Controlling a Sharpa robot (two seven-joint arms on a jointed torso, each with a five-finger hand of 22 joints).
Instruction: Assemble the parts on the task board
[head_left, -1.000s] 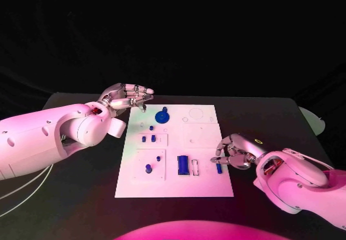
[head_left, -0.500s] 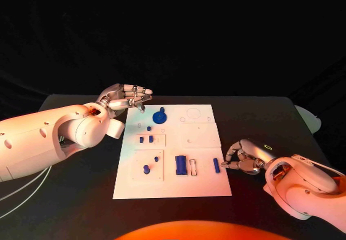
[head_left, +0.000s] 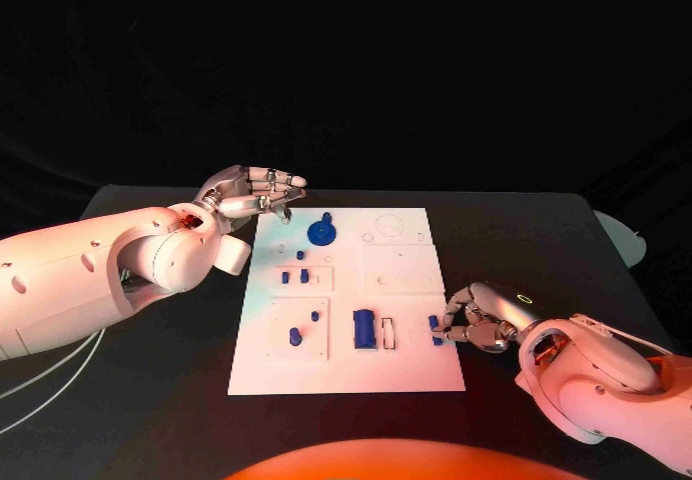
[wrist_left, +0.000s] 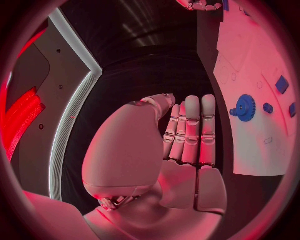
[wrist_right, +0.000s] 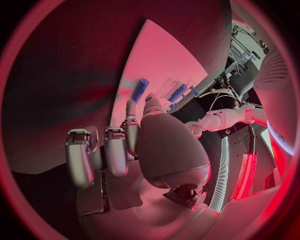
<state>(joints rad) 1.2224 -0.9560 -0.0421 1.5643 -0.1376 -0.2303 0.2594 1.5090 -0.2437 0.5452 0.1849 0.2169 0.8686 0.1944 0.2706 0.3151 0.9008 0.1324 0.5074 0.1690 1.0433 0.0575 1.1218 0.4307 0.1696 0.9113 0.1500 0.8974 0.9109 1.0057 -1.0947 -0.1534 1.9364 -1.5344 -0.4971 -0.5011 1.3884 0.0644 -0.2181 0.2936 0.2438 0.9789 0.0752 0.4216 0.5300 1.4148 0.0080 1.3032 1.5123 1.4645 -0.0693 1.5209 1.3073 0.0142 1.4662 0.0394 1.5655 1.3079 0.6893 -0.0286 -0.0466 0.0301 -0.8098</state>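
Reaching in at the task board's four-o'clock edge, my right hand has its fingertips touching a small blue bar; whether they pinch it I cannot tell from the head view. My right wrist view shows more: curled fingers and, just beyond them, that blue bar lying on the white plate. Outward, a larger blue block sits near the board's middle and a blue gear at twelve o'clock. My left hand hovers at eleven o'clock, fingers loosely curled, holding nothing.
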